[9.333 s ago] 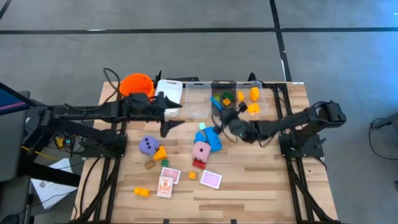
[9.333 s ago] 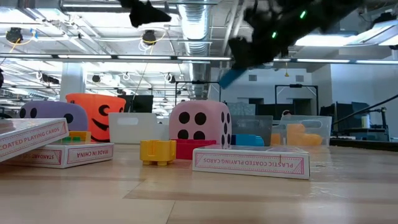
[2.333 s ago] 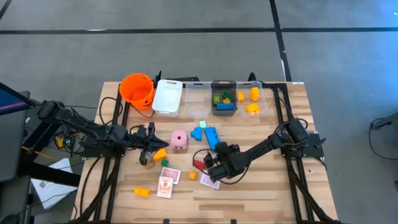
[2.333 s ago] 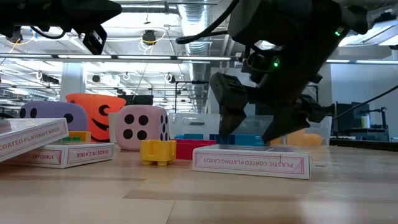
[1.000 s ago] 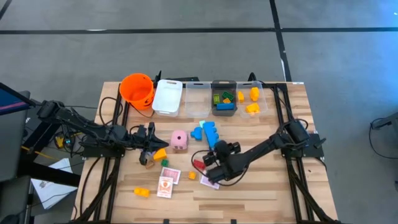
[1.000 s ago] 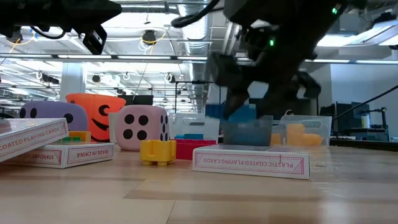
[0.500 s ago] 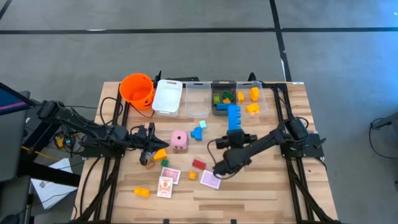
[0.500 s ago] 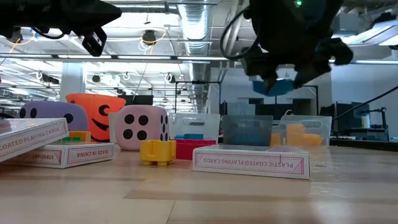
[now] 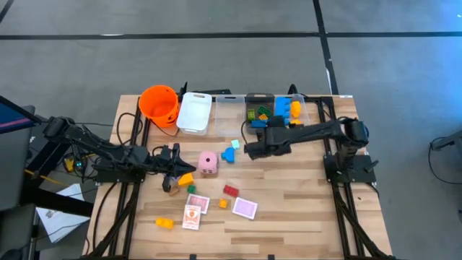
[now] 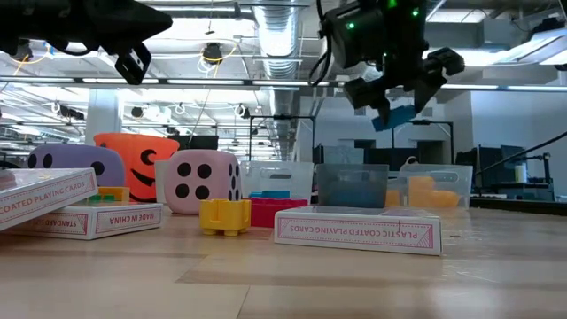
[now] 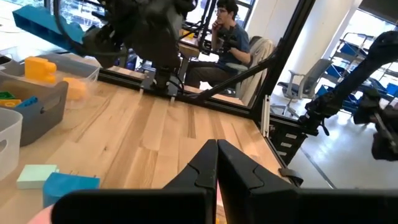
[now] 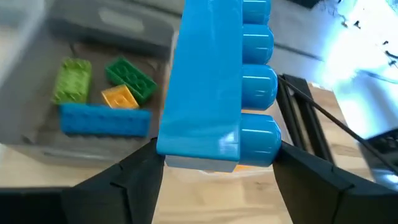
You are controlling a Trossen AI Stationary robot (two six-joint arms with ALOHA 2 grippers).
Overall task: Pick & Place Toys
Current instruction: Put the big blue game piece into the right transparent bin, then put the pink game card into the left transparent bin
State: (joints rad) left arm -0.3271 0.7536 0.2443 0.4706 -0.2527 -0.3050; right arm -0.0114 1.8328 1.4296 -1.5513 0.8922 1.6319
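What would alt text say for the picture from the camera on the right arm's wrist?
The right gripper holds a long blue building brick upright between its two dark fingers, beside a grey bin. In the bin lie a flat blue brick, two green bricks and a small yellow one; wooden table shows at the near side.

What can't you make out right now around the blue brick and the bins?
- Bin below the blue brick: the right wrist view's brick hides it; the high view is too small.
- Right gripper fingertips: too small from above.
- Grey bin contents: hidden by its wall in the low view.
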